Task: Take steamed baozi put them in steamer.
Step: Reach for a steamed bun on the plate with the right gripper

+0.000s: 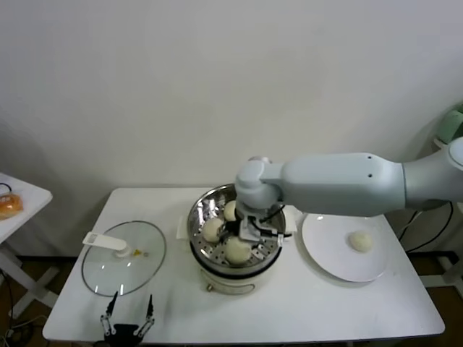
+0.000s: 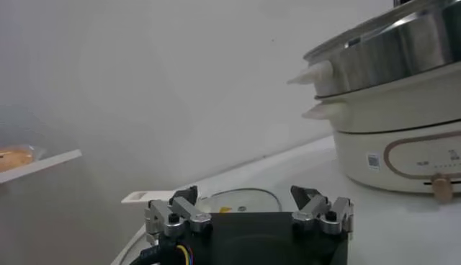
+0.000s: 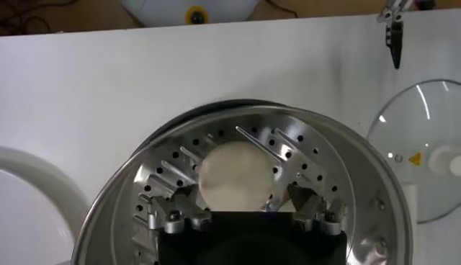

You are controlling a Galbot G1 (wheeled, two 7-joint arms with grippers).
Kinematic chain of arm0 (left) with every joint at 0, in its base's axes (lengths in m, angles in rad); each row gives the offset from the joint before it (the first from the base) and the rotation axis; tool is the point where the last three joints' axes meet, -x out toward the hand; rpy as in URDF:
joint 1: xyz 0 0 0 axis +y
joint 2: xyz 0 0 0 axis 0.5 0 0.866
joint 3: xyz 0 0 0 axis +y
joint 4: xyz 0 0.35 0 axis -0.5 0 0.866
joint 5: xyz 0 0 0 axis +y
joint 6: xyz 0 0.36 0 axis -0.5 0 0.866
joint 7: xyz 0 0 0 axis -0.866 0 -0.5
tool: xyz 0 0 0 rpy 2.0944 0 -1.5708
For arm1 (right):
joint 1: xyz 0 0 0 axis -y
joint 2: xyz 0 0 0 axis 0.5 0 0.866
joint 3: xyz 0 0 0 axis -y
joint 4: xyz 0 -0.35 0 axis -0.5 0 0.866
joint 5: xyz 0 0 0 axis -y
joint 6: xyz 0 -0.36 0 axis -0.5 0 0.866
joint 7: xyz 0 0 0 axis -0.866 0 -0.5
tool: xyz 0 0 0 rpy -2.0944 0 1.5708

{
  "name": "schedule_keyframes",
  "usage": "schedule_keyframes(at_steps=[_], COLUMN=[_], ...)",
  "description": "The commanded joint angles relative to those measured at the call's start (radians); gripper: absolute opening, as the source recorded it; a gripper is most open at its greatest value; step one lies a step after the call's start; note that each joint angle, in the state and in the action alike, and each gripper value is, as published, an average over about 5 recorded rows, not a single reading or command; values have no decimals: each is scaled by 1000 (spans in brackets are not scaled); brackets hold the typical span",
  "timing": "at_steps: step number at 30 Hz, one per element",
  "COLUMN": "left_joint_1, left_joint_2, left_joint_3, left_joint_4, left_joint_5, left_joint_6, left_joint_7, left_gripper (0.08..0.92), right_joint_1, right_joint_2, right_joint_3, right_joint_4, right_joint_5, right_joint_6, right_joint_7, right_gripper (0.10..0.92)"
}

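The steamer [image 1: 197, 214] stands mid-table with three steamed baozi on its perforated tray. My right gripper [image 1: 244, 236] reaches down into it and hangs open over the front baozi [image 1: 237, 251]. In the right wrist view this baozi [image 3: 234, 173] lies on the tray [image 3: 317, 162], and the gripper's fingers [image 3: 238, 200] stand apart from its sides. A further baozi [image 1: 360, 241] rests on the white plate [image 1: 325, 253] to the right. My left gripper [image 1: 127, 318] is parked open at the table's front edge, holding nothing [image 2: 248, 198].
The glass lid [image 1: 123, 259] with its white handle lies flat to the left of the steamer. A low side table [image 1: 22, 195] with an orange item stands at the far left. The steamer's base and handles [image 2: 403, 144] rise close to the left gripper.
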Motion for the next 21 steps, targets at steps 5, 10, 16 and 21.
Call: schedule_keyframes(at_steps=[5, 10, 16, 21], left_joint_1=[3, 6, 8, 13], left_joint_2=[-23, -21, -17, -15], left_joint_3=[5, 6, 8, 7], left_joint_4=[-1, -4, -9, -14], left_joint_5=[9, 8, 5, 3], left_joint_6=[1, 0, 0, 0], left_joint_7=[0, 0, 1, 2], left_gripper=[823, 823, 823, 823], right_joint_1=[217, 262, 189, 91], right_joint_2=[-183, -271, -366, -413], right_joint_3=[-124, -244, -263, -229], right_joint_4=[-49, -143, -282, -371], right_joint_5=[290, 425, 441, 388], right_joint_6=[-20, -160, -295, -326], right_joint_7=[-89, -93, -87, -85], right_gripper=[823, 823, 823, 823])
